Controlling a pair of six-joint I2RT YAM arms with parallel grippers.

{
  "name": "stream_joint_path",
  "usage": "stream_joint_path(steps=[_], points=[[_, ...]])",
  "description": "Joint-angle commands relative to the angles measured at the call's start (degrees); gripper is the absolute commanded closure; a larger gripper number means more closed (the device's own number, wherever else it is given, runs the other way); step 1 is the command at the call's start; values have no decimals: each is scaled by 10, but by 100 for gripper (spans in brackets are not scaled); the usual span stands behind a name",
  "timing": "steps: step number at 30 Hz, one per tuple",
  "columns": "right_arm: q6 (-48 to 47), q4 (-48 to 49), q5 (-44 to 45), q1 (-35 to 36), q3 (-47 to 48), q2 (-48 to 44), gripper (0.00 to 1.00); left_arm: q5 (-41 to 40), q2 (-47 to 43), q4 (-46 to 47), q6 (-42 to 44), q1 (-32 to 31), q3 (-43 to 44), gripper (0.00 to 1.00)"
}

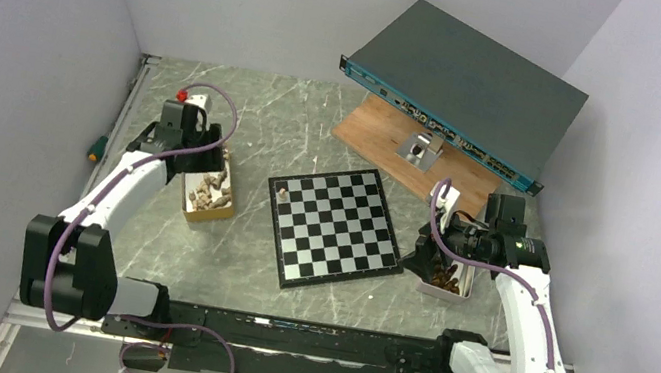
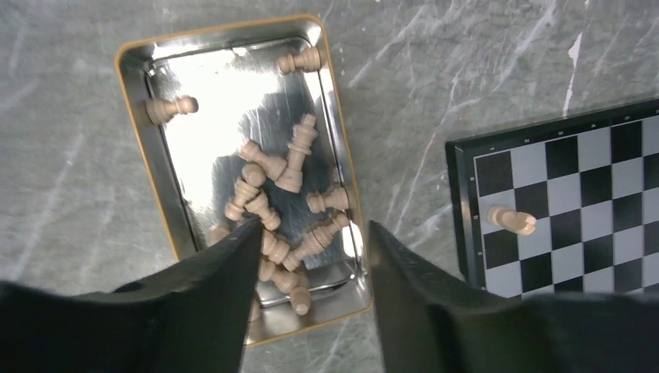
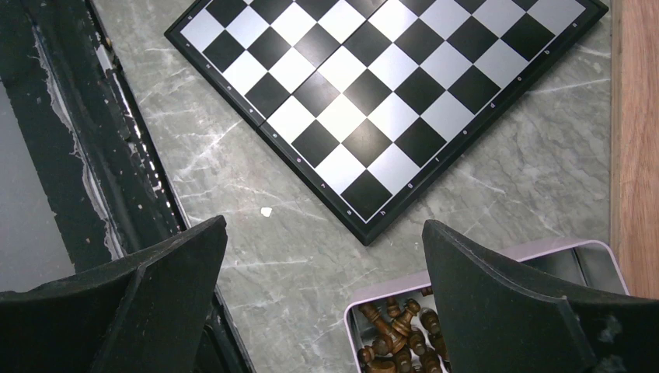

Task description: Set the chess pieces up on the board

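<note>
The board (image 1: 333,228) lies flat mid-table, with one light tan piece (image 2: 511,220) standing upright near the left corner. Several light chess pieces (image 2: 268,167) lie in a shiny gold-rimmed tin (image 2: 132,101) left of the board. My left gripper (image 2: 315,233) hangs over the tin's far end, its jaws apart and gripping nothing. Several dark pieces (image 3: 396,338) fill a lilac-rimmed tin (image 3: 482,264) right of the board (image 3: 388,85). My right gripper (image 3: 322,233) stands wide open above that tin's corner and the bare table.
A grey network switch (image 1: 465,87) leans on a brown wooden plank (image 1: 385,140) at the back right, with a small metal bracket (image 1: 421,148) on the plank. A green-handled tool (image 1: 97,147) lies by the left wall. The black arm rail (image 3: 116,155) runs along the near edge.
</note>
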Motion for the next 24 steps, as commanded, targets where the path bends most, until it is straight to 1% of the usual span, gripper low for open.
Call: stream_joint_path(steps=[1, 2, 3, 8, 12, 24], points=[[-3, 16, 3, 3, 6, 1, 0, -17, 31, -38, 17, 2, 57, 56], [-3, 15, 3, 3, 6, 1, 0, -36, 38, -40, 16, 2, 60, 60], [-3, 15, 2, 3, 6, 1, 0, -45, 45, -40, 16, 2, 63, 60], [-3, 15, 2, 3, 6, 0, 0, -60, 88, -40, 15, 3, 81, 61], [-3, 15, 3, 3, 5, -1, 0, -66, 114, -31, 15, 5, 80, 61], [-3, 16, 5, 3, 5, 0, 0, -79, 179, -21, 12, 8, 86, 67]])
